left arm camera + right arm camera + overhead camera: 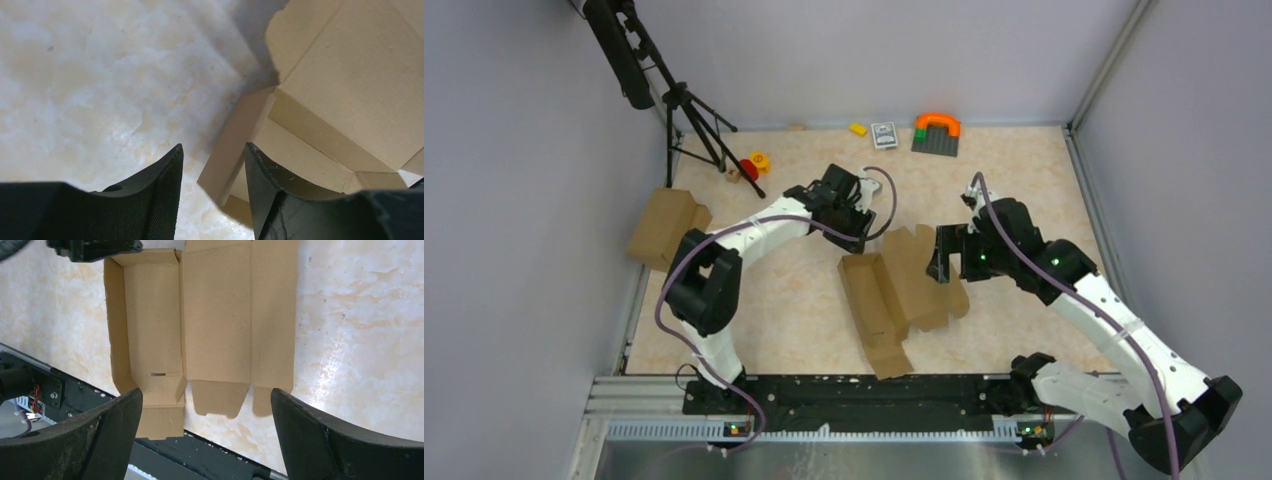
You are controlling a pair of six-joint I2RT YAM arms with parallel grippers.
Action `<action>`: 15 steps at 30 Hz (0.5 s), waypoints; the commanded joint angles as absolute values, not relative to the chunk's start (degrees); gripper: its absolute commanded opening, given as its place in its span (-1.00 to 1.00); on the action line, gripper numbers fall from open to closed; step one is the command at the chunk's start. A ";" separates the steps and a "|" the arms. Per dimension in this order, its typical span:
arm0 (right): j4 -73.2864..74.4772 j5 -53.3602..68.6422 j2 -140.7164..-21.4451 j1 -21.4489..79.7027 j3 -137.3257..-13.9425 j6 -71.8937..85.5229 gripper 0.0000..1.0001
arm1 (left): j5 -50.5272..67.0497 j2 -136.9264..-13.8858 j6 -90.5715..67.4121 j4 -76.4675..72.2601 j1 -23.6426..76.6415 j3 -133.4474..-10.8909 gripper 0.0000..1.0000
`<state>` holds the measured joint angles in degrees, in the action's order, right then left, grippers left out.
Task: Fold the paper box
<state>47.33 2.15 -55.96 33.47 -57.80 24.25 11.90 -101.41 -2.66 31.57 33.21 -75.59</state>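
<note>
The paper box (896, 295) is plain brown cardboard in the middle of the table, its left part raised into a shallow tray and its lid panel and flaps lying flat to the right. In the right wrist view the box (200, 325) lies below, seen almost whole. In the left wrist view a standing corner wall of the box (240, 145) rises between the fingertips. My left gripper (852, 232) is open, just above the box's far end; I cannot tell if it touches. My right gripper (944, 262) is open wide above the box's right edge.
A bulkier brown carton (667, 227) sits at the table's left edge. A tripod (686, 110) stands at the back left, with small red and yellow toys (751, 166) by its foot. A yellow brick (858, 129), a card box (884, 135) and a grey baseplate with an orange arch (936, 135) line the back wall.
</note>
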 commanded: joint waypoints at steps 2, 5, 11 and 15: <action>48.63 0.70 -52.83 33.13 -58.83 25.58 0.94 | 9.33 -104.24 2.64 35.09 36.92 -80.17 0.02; 48.43 0.79 -52.32 33.13 -58.41 25.80 0.94 | 9.24 -104.43 2.09 35.08 37.07 -81.08 0.03; 48.78 0.29 -51.88 33.13 -58.13 25.50 0.94 | 8.17 -104.68 2.95 36.56 38.20 -81.35 -0.08; 48.61 0.50 -51.62 33.13 -57.89 25.49 0.94 | 6.87 -105.02 2.12 36.19 39.74 -80.13 -0.06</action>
